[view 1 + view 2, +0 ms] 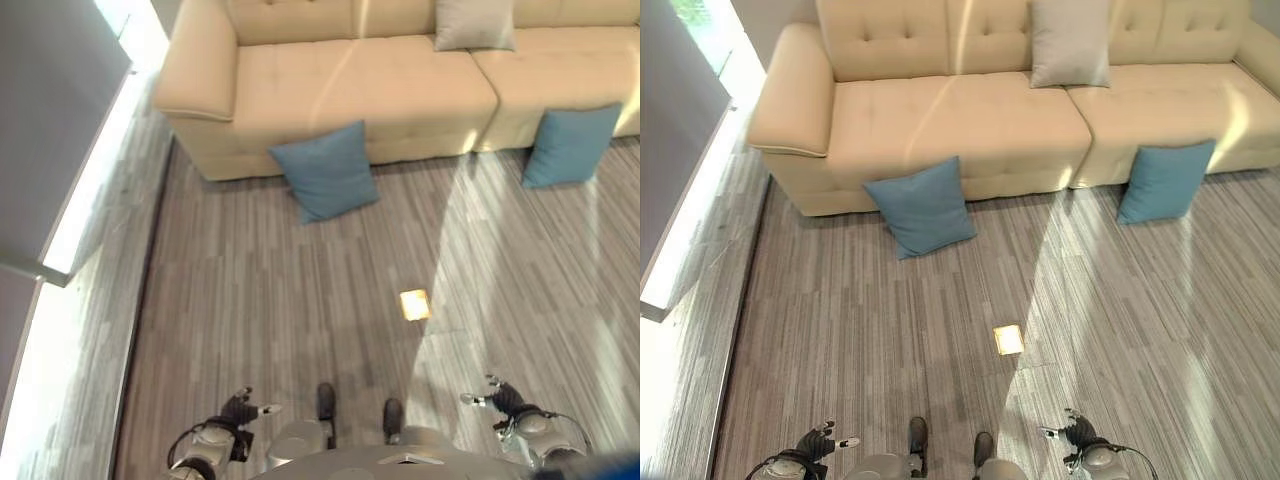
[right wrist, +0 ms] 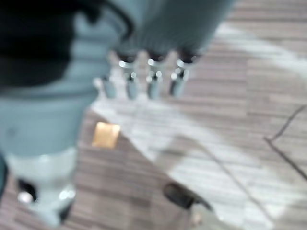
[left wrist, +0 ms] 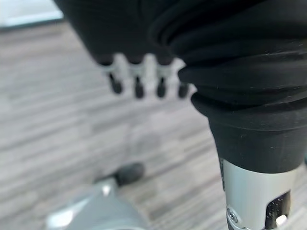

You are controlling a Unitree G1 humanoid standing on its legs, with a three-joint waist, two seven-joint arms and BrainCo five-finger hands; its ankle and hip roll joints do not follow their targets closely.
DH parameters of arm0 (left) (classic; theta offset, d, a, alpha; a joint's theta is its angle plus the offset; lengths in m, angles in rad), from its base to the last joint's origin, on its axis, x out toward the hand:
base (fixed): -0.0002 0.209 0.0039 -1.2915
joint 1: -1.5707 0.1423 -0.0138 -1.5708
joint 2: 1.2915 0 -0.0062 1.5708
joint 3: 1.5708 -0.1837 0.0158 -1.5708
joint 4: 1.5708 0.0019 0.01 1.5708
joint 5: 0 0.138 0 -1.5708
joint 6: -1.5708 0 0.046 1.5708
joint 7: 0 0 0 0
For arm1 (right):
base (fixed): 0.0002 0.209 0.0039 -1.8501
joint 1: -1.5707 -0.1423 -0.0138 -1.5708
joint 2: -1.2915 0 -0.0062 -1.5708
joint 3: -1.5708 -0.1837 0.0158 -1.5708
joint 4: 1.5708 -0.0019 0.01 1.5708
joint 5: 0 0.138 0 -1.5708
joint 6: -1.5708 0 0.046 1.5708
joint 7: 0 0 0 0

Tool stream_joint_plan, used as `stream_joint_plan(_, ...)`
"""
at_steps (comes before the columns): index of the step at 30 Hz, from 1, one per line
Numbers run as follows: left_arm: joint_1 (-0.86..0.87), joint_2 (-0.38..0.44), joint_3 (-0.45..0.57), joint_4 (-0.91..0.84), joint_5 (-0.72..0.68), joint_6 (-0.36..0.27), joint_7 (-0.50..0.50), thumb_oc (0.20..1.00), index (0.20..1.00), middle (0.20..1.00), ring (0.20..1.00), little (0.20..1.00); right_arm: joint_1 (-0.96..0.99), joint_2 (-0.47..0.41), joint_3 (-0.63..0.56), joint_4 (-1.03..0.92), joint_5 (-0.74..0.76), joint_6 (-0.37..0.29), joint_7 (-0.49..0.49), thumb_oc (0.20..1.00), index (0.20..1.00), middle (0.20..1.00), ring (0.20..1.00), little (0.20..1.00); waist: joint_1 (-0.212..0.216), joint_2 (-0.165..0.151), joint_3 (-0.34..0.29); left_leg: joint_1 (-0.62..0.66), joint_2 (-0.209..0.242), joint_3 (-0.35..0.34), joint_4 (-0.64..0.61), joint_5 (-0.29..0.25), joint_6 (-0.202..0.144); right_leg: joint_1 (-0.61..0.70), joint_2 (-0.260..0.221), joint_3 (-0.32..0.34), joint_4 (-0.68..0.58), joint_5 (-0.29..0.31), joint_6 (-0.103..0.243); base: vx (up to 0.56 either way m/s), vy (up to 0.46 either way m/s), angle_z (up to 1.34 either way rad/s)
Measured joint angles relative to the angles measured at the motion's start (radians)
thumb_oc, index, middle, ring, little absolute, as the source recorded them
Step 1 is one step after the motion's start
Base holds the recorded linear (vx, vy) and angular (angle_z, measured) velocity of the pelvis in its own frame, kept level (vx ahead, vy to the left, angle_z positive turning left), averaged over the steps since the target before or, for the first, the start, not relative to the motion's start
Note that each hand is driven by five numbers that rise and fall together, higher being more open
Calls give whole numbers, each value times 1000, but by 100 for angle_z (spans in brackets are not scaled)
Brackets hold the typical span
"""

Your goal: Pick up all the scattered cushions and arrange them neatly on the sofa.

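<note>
A blue cushion (image 1: 326, 170) leans on the floor against the front of the cream sofa (image 1: 330, 90). A second blue cushion (image 1: 570, 145) leans against the sofa farther right. One grey cushion (image 1: 474, 24) stands upright on the seat against the backrest. My left hand (image 1: 238, 409) hangs low at the bottom left, far from the cushions, fingers relaxed and holding nothing. My right hand (image 1: 504, 398) hangs at the bottom right, likewise open and empty. In the wrist views the left hand's fingers (image 3: 138, 86) and the right hand's fingers (image 2: 152, 82) point mostly down toward the floor.
Grey wood-plank floor (image 1: 300, 290) lies between me and the sofa. A small brass floor plate (image 1: 414, 304) is set into it ahead. A grey wall panel and bright window strip (image 1: 60, 150) run along the left.
</note>
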Motion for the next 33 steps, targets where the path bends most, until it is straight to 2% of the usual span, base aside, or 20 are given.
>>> stream_joint_plan(1,-17,6,-1,-1,0,0,0,1000,1000,1000,1000,1000,3,3,6,-10,0,2,1,1000,1000,1000,1000,1000,-8,-2,-1,12,-1,0,1,-5,6,-79,-8,13,165,-29,20,180,46,26)
stream_joint_plan(3,-28,15,-1,-11,0,-7,1,1000,1000,1000,1000,1000,11,8,22,-10,0,4,3,1000,1000,1000,1000,1000,-23,-15,-6,33,-15,-10,5,-28,5,-128,-18,28,245,-57,27,325,7,18)
stream_joint_plan(4,-32,17,-2,-6,1,-5,3,1000,1000,1000,1000,1000,5,15,29,-28,0,4,3,1000,1000,1000,1000,1000,-22,-30,-13,65,-26,-11,-7,-65,-6,-165,-17,27,224,-72,7,403,-72,-25)
stream_joint_plan(6,-27,14,-1,22,1,2,4,1000,1000,1000,1000,1000,-2,16,42,-50,-1,0,3,1000,1000,1000,1000,1000,-33,-28,-11,89,-27,-6,-6,-78,-11,-190,-3,13,80,-60,3,389,-103,-15)
stream_joint_plan(9,-27,9,2,25,1,0,6,1000,1000,1000,1000,1000,9,26,43,-49,-2,8,4,1000,1000,1000,1000,1000,-60,-35,-13,140,-38,-35,-6,-115,-21,-203,11,25,-189,77,7,342,-156,40)
stream_joint_plan(12,-18,-1,1,25,2,-2,6,1000,1000,1000,1000,1000,35,27,43,-13,-2,10,4,1000,1000,1000,1000,1000,-65,-39,-22,200,-35,-87,-6,-171,-36,-187,13,23,-220,122,-10,333,-222,54)
stream_joint_plan(13,-9,-7,0,25,2,-2,7,1000,1000,1000,1000,1000,48,27,41,5,-2,12,5,1000,1000,1000,1000,1000,-62,-31,-33,219,-25,-107,-2,-189,-47,-176,21,23,-199,141,-38,288,-242,94)
stream_joint_plan(14,7,-25,-3,26,3,-3,6,1000,1000,1000,1000,1000,74,26,26,38,-2,18,5,1000,1000,1000,1000,1000,-68,7,-62,229,18,-157,50,-220,-77,-144,56,8,-185,177,-83,215,-219,90)
stream_joint_plan(15,10,-28,-1,25,3,-4,6,1000,1000,1000,1000,1000,81,25,26,36,-2,18,6,1000,1000,1000,1000,1000,-60,3,-62,214,20,-163,110,-214,-91,-112,59,2,-209,197,-123,182,-248,76)
stream_joint_plan(17,18,-28,1,27,2,-6,6,1000,1000,1000,1000,1000,72,24,24,34,-1,15,6,1000,1000,1000,1000,1000,-44,-9,-63,155,30,-170,278,-205,-111,-48,64,-1,-262,201,-150,161,-272,18)
stream_joint_plan(18,7,-25,1,25,2,-6,6,1000,1000,1000,1000,1000,49,23,24,30,0,5,6,1000,1000,1000,1000,1000,-38,-35,-48,-18,23,-169,627,-171,-144,-15,63,-5,-285,190,-190,176,-247,3)
stream_joint_plan(20,8,-24,1,21,2,-5,5,1000,1000,1000,1000,1000,22,25,35,28,1,1,5,1000,1000,1000,1000,1000,-14,-52,-40,-142,52,-171,813,-161,-149,28,82,0,-290,168,-212,208,-146,-18)
stream_joint_plan(21,8,-24,1,21,2,-5,5,1000,1000,1000,1000,1000,22,25,35,28,1,1,5,1000,1000,1000,1000,1000,-14,-52,-40,-142,52,-171,813,-161,-149,28,82,0,-290,168,-212,161,-55,3)
stream_joint_plan(23,-5,-16,0,6,1,-6,5,1000,1000,1000,1000,1000,10,29,36,38,2,7,7,1000,1000,1000,1000,1000,-15,-94,-13,-223,56,-141,730,-161,-141,107,89,-4,-318,118,-195,298,-5,7)
stream_joint_plan(25,-2,-2,-3,0,2,-4,2,1000,1000,1000,1000,1000,1,24,37,37,3,5,4,1000,1000,1000,1000,1000,-14,-108,-7,-253,37,-95,525,-151,-139,161,99,-6,-362,65,-166,318,24,-8)
stream_joint_plan(26,-20,-4,-2,-3,2,-6,0,1000,1000,1000,1000,1000,2,15,38,59,3,11,5,1000,1000,1000,1000,1000,-6,-103,-7,-241,3,-68,239,-87,-127,170,101,-42,-350,56,-104,224,27,-10)
stream_joint_plan(28,-10,-6,-3,1,2,-4,-1,1000,1000,1000,1000,1000,-6,11,43,69,3,12,3,1000,1000,1000,1000,1000,2,-70,-11,-265,-12,-55,132,-10,-134,201,138,-44,-362,25,-132,463,109,-20)
stream_joint_plan(29,-3,-8,0,3,3,-1,-3,1000,1000,1000,1000,1000,-9,13,46,78,1,12,4,1000,1000,1000,1000,1000,1,-49,-7,-260,-28,-58,78,34,-109,244,167,-32,-358,-5,-142,463,128,-34)
stream_joint_plan(32,32,-8,6,11,3,2,-3,1000,1000,1000,1000,1000,11,27,49,93,0,13,7,1000,1000,1000,1000,1000,11,-62,-35,-234,-84,-59,106,78,-43,302,168,-2,-356,-30,-125,274,124,-40)
stream_joint_plan(33,37,-11,6,16,3,2,-3,1000,1000,1000,1000,1000,21,25,48,93,0,10,8,1000,1000,1000,1000,1000,13,-51,-43,-216,-99,-57,106,89,-16,325,172,5,-350,-34,-118,223,158,-44)
